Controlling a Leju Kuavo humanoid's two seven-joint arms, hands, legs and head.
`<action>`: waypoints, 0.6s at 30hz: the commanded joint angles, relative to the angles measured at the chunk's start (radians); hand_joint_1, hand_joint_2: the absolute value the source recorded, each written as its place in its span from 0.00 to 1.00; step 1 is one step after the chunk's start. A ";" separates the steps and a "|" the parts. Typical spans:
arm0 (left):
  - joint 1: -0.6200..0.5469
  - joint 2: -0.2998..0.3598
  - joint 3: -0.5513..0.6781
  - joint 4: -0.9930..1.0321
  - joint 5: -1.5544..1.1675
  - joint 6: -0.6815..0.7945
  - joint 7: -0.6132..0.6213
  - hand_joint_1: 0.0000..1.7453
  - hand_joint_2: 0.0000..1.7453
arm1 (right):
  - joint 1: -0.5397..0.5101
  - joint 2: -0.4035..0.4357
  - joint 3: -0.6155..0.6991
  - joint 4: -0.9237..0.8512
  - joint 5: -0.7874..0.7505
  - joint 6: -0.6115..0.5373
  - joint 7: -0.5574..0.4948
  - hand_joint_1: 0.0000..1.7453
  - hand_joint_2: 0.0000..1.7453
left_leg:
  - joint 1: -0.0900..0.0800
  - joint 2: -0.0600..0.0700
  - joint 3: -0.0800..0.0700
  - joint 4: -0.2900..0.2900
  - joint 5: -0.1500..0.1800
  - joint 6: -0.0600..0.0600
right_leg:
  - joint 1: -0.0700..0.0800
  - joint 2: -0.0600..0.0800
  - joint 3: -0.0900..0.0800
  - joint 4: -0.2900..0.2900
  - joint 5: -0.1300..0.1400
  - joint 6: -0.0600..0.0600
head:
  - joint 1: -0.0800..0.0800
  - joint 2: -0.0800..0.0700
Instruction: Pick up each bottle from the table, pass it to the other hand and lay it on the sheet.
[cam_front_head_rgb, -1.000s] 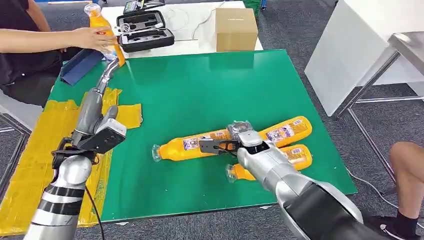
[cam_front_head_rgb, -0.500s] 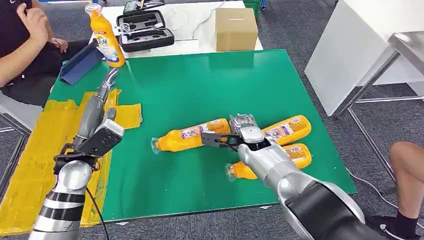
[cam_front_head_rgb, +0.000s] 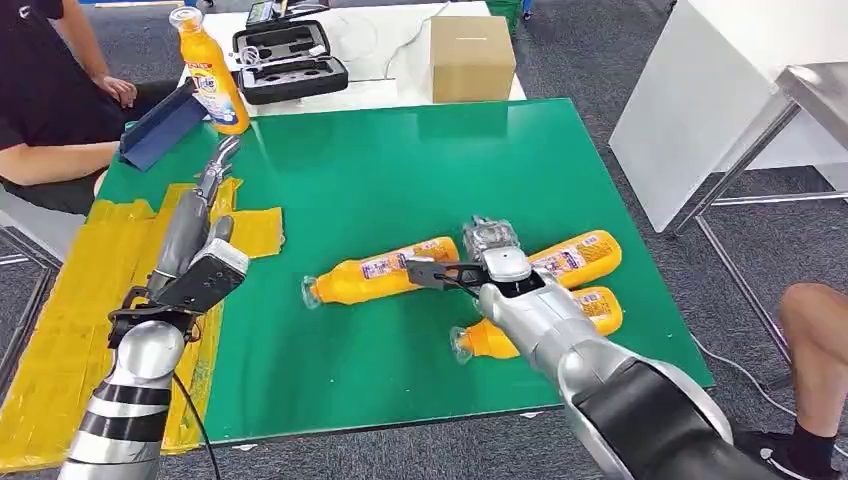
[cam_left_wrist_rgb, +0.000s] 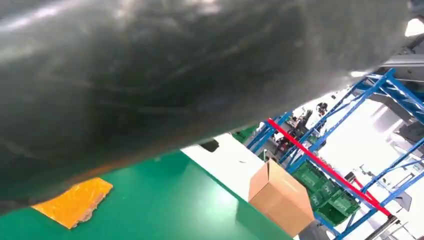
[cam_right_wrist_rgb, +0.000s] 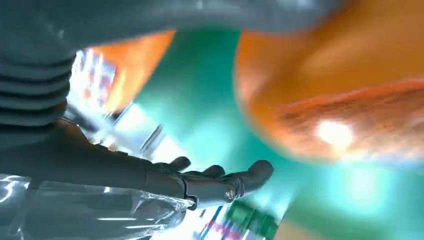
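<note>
Three orange bottles lie on the green table (cam_front_head_rgb: 400, 170): one (cam_front_head_rgb: 385, 272) left of my right hand, one (cam_front_head_rgb: 575, 255) right of it, one (cam_front_head_rgb: 540, 325) partly under my forearm. My right hand (cam_front_head_rgb: 470, 262) hovers at the first bottle's base end with fingers (cam_right_wrist_rgb: 220, 177) stretched out and holding nothing; an orange bottle (cam_right_wrist_rgb: 340, 100) looms close beside it. A fourth bottle (cam_front_head_rgb: 210, 75) stands upright at the far left corner. My left hand (cam_front_head_rgb: 195, 210) reaches forward over the yellow sheet (cam_front_head_rgb: 60, 300), fingers straight and empty.
A seated person (cam_front_head_rgb: 50, 110) is at the far left, by a blue folded piece (cam_front_head_rgb: 160, 128). Behind the green table are a black case (cam_front_head_rgb: 290, 62) and a cardboard box (cam_front_head_rgb: 472, 58). A white table (cam_front_head_rgb: 690, 100) and someone's knee (cam_front_head_rgb: 815, 330) lie to the right.
The person let go of the upright bottle and drew their hand back. My left hand sank away from that bottle. My right hand and the bottle beside it shifted slightly farther away.
</note>
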 joint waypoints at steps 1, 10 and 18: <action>-0.016 -0.019 0.012 0.012 0.004 -0.011 0.001 0.00 0.00 | -0.107 0.008 -0.073 -0.031 -0.031 -0.021 -0.064 0.00 0.00 | 0.000 0.001 0.000 0.003 -0.002 -0.001 | 0.000 0.000 0.000 0.003 -0.001 -0.001 | 0.000 0.000; -0.042 -0.024 0.002 0.035 0.007 -0.027 -0.007 0.00 0.00 | -0.102 0.096 0.001 -0.042 0.032 -0.006 -0.160 0.00 1.00 | 0.000 0.002 0.001 0.002 -0.002 -0.001 | 0.000 0.001 0.001 0.002 -0.001 -0.002 | 0.000 0.000; -0.095 -0.022 -0.015 0.102 0.017 -0.031 -0.022 0.00 0.00 | -0.094 0.166 0.032 0.048 -0.004 0.120 -0.224 0.00 1.00 | 0.001 0.000 0.002 0.001 -0.001 -0.001 | 0.001 -0.002 0.001 0.001 -0.002 -0.002 | 0.000 0.000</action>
